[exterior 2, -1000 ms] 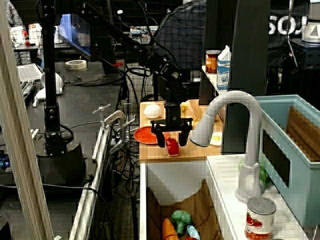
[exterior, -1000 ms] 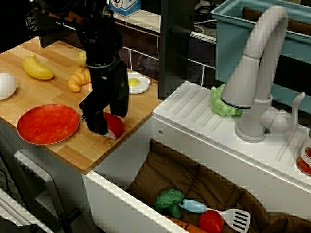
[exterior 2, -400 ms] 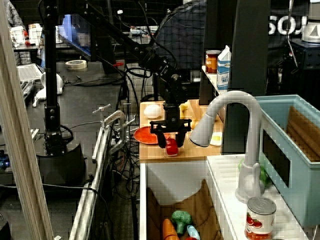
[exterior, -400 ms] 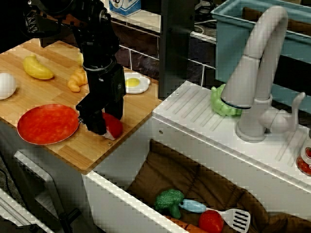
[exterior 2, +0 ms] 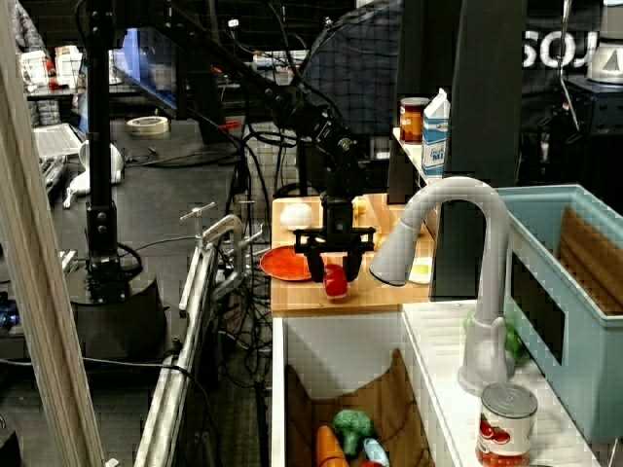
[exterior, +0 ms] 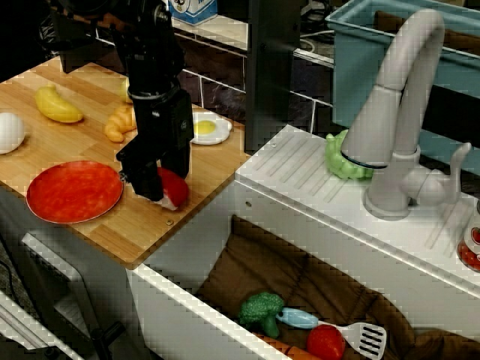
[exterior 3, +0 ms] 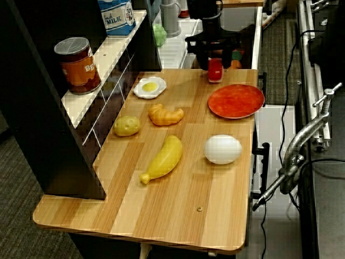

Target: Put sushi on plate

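Sink-side view, looking down across the counter: one black arm descends from the upper left, its last link near vertical, ending in the gripper (exterior: 159, 187) pointed straight down at the wooden counter (exterior: 82, 135). Fingers stand on either side of the sushi (exterior: 172, 187), closed against it; red top and a sliver of white base show at the right of the near finger. Whether the piece rests on the wood or sits just clear of it cannot be told from this angle.

- Plate (exterior: 73, 190): red-orange, flat on the counter, just left of the gripper, nothing on it. Sushi lies outside its rim, near the counter's edge by the sink.
- Fried egg (exterior: 208, 128): behind the gripper, near the back wall.
- Croissant (exterior: 120, 121) and banana (exterior: 55, 104): further left, apart from the gripper.
- White egg (exterior: 10, 132): at the left edge of the counter.

Long view down the aisle: arm (exterior 2: 292, 107) slopes down from the upper left, wrist bent so the gripper (exterior 2: 335, 268) hangs vertical; fingers spread only as wide as the sushi (exterior 2: 336, 280), which shows red between and below them. Plate (exterior 2: 287, 263) just to the left.

Counter-end view, looking toward the sink: gripper (exterior 3: 215, 54) at the far end of the counter (exterior 3: 161, 205), sushi (exterior 3: 215, 70) held upright between its fingers, beyond the far rim of the plate (exterior 3: 236, 101) and not over it. Potato (exterior 3: 127, 125) on the counter and a can (exterior 3: 79, 65) on the shelf at left.
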Robot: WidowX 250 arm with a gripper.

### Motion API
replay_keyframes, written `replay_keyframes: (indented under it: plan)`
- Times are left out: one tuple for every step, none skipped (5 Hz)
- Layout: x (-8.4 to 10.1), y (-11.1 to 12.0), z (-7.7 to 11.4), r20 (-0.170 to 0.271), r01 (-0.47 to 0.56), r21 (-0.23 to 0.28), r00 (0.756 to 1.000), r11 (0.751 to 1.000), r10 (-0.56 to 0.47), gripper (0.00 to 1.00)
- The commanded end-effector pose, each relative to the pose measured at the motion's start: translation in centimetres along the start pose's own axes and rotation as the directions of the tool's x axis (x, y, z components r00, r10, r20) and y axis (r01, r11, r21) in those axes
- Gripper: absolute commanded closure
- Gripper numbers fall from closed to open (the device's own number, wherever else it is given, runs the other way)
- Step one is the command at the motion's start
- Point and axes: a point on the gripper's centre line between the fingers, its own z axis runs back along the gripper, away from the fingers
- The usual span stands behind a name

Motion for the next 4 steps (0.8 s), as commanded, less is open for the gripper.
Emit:
replay_keyframes:
  plan:
    - [-0.3,1.3,8.9,0.003,0.081,-0.052,0.997,0.995,-0.081,1.00]
    - [-2.6,1.7,10.8,-0.033,0.188,-0.115,0.981,0.975,-0.193,1.00]
    - [-5.9,2.3,10.0,-0.063,0.259,-0.184,0.960,0.948,-0.275,1.00]
    - [-8.8,2.4,8.7,-0.065,0.300,-0.189,0.946,0.935,-0.317,1.00]
